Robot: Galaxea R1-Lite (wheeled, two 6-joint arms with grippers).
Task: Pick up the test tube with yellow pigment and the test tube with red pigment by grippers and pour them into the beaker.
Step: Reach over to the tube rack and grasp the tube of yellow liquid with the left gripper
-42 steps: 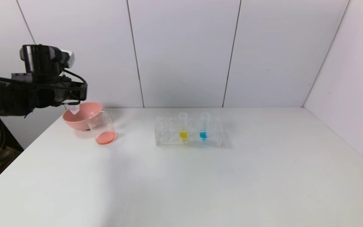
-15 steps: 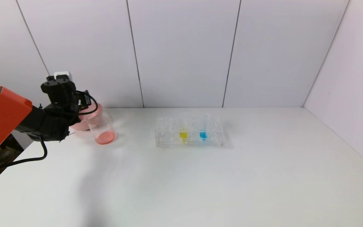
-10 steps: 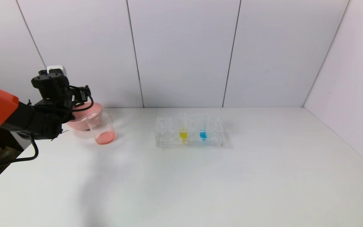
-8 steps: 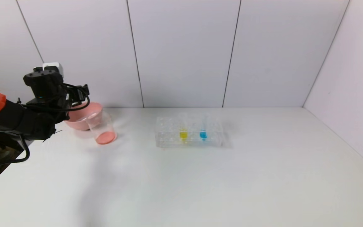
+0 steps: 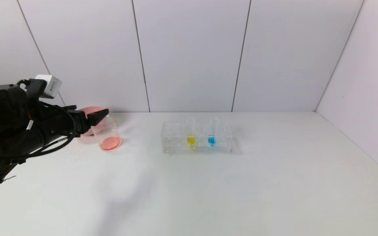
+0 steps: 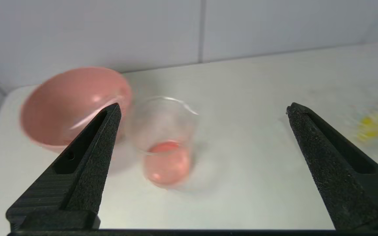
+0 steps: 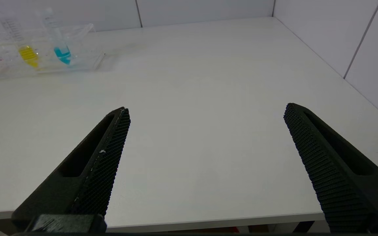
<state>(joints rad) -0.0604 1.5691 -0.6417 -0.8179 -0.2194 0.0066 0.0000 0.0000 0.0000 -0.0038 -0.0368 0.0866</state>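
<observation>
red: looks poured, pink-red liquid sits in the beaker (image 5: 106, 133) | yellow: not done, test tube with yellow pigment (image 5: 191, 134) stands in the tube rack (image 5: 172, 144) | my left gripper (image 5: 92, 118) by the beaker, fingers wide apart, holding nothing | my right gripper (image 7: 205, 137) spread wide over the table (image 7: 208, 82), holding nothing

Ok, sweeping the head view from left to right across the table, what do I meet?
Left gripper → beaker holding red liquid → clear tube rack → test tube with yellow pigment → blue tube. The pink bowl overlaps the gripper, so it is skipped.
</observation>
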